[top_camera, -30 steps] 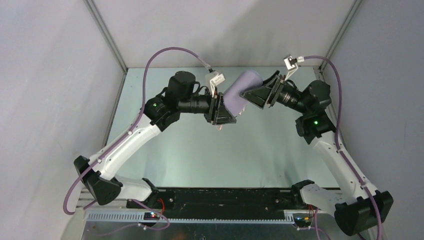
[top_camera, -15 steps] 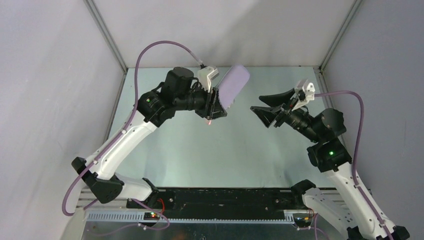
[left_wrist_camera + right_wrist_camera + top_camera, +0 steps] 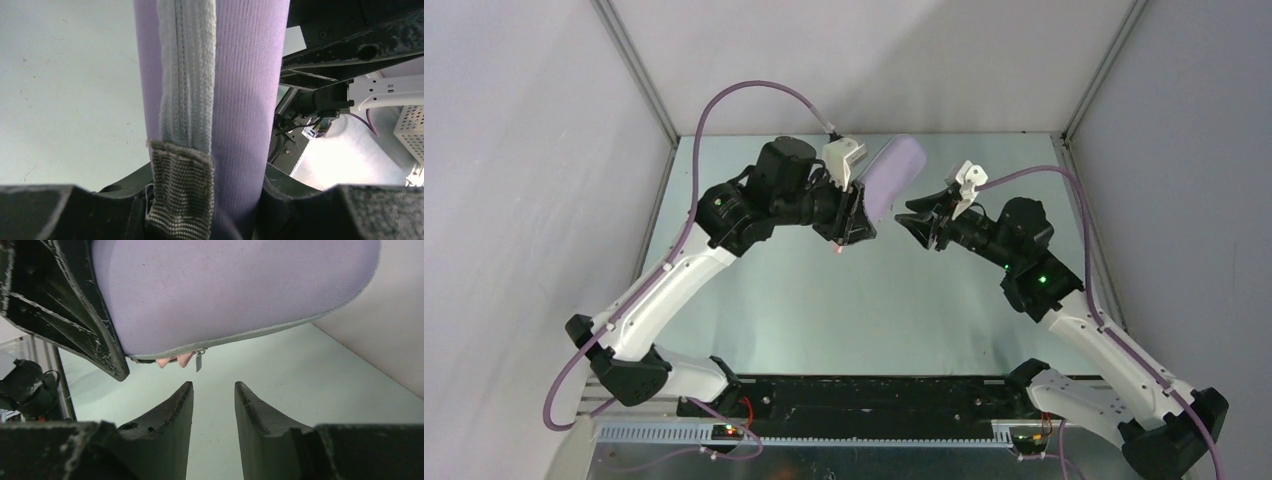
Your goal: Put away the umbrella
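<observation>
My left gripper (image 3: 856,215) is shut on the lower end of a pale lilac case (image 3: 892,170), held tilted up above the table. In the left wrist view the case (image 3: 245,100) stands between the fingers, its grey zipper tape (image 3: 187,75) facing the camera. Of the umbrella only small pale pink bits (image 3: 170,360) show, poking out at the case's seam beside a zipper pull (image 3: 199,360). My right gripper (image 3: 919,218) hangs just right of the case. Its jaws (image 3: 212,385) are a little apart with nothing between them, tips just under the case (image 3: 225,290).
The pale green table (image 3: 854,300) lies below both arms. White walls with metal corner posts (image 3: 639,70) close in the back and sides. A purple cable (image 3: 744,90) loops over the left arm. The black base rail (image 3: 874,395) runs along the near edge.
My right arm drew back from the case, swung away to the right and came back lower toward it, its jaws narrowing. The left arm tipped the case up and toward the back.
</observation>
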